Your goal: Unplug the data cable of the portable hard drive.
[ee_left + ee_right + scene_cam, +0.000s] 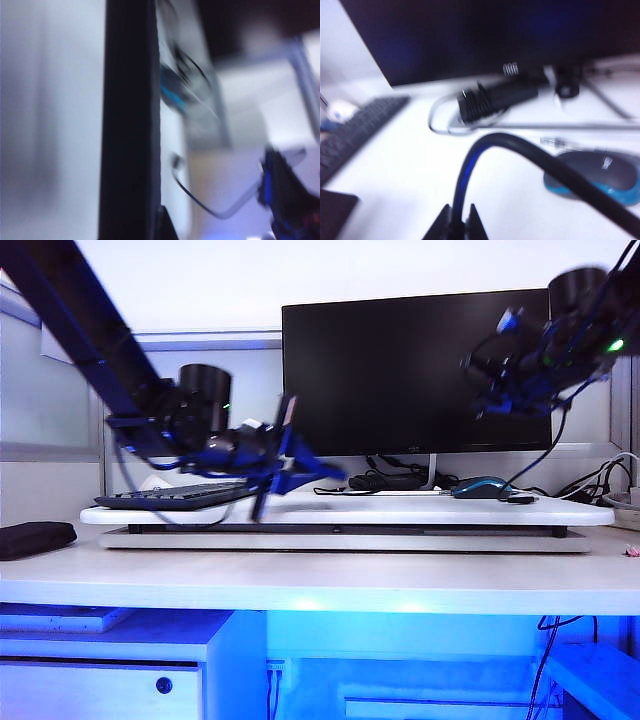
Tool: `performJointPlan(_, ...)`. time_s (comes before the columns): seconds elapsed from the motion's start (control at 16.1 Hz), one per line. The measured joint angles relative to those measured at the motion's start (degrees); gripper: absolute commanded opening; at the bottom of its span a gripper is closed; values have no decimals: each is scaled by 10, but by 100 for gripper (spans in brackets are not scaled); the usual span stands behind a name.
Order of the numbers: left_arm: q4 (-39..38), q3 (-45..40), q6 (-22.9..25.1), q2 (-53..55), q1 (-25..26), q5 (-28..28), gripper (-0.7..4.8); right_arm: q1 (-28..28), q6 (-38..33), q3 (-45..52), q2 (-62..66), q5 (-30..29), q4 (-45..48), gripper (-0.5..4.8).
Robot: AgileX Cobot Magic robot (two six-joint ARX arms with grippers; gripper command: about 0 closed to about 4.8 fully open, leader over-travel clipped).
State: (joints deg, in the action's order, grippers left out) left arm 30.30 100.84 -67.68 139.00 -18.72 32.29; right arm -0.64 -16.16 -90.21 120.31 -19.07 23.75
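drawer (pixel 100 690): below the desk and well below the monitor's left side, front closed with 1 round knob, inside hidden
desk (pixel 320 580): pale top, in front of and below the monitor
pouch (pixel 35 538): long soft black case lying flat on the desk, well to the left of the monitor and nearer the camera
platform (pixel 400 510): white raised board in front of the monitor's foot, carrying the keyboard and the mouse
keyboard (pixel 175 497): black, on the platform below the monitor's left corner
left gripper (pixel 283 472): just in front of the monitor's lower left corner, at the keyboard's right end; blue fingers pressed together on a thin dark slab
portable hard drive (pixel 129 125): flat black slab, plain and matt, seen edge-on and blurred in the left wrist view, where it runs the whole height of the picture; pinched in the left gripper and tilted, lifted just off the platform in front of the monitor's lower left corner
right gripper (pixel 456 225): raised in front of the monitor's upper right part, fingers pinching 1 end of the cable
data cable (pixel 520 145): thin black cord with a blue sheen, arching up out of the right gripper and away over the mouse; its plug is not visible, and no join to the drive is visible
mouse (pixel 592 175): blue and black, on the platform below the monitor's right half
cord bundle (pixel 495 102): black coiled lead lying just in front of the monitor's foot
monitor (pixel 415 370): dark screen, farthest back
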Motion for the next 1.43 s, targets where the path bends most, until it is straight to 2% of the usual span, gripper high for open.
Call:
performJointPlan(0.25, -42, 0, 11, 1, 3, -43, -5, -1, 0, -37, 52, 12, -49, 5)
performJointPlan(0.31, -54, 0, 12, 1, 2, -53, -2, -1, 0, -37, 58, 14, -52, 77)
performJointPlan(0.37, -61, 0, 12, 1, 2, -58, 15, 0, 0, -37, 62, 21, -61, 176)
performJointPlan(0.43, -67, 0, 12, 1, 3, -62, 73, 0, 1, -37, 63, 37, -80, 235)
performJointPlan(0.5, -72, 0, 12, 1, 3, -64, 167, 0, 1, -37, 65, 52, -95, 258)
performJointPlan(0.56, -73, 0, 12, 1, 4, -67, 230, 0, 0, -37, 65, 60, -102, 275)
performJointPlan(0.62, -71, 0, 13, 1, 4, -71, 288, 0, -1, -37, 65, 62, -103, 398)
performJointPlan(0.68, -57, 5, 15, -4, 3, -74, 289, 0, 1, -37, 64, 63, -98, 443)
performJointPlan(0.74, -58, 5, 15, -3, 2, -75, 306, 0, -1, -37, 64, 63, -97, 445)
performJointPlan(0.81, -57, 3, 16, -2, 2, -74, 360, 0, -1, -37, 64, 63, -97, 445)
performJointPlan(0.87, -56, 5, 16, -3, 3, -74, 443, 0, -1, -37, 64, 63, -97, 447)
performJointPlan(0.93, -48, 6, 16, -7, 2, -74, 471, 0, -5, -37, 64, 60, -98, 464)
performJointPlan(0.99, -45, 7, 15, -10, 2, -74, 471, 0, -15, -38, 64, 60, -104, 479)
performJointPlan(1.18, -42, 7, -3, -8, 3, -69, 479, 1, -41, -50, 64, 53, -150, 479)
performJointPlan(1.3, -40, 7, -57, -8, 5, -30, 479, 5, -67, -63, 60, 24, -225, 479)
performJointPlan(1.43, -40, 7, -89, -8, 7, 3, 479, 5, -76, -63, 52, 14, -252, 479)
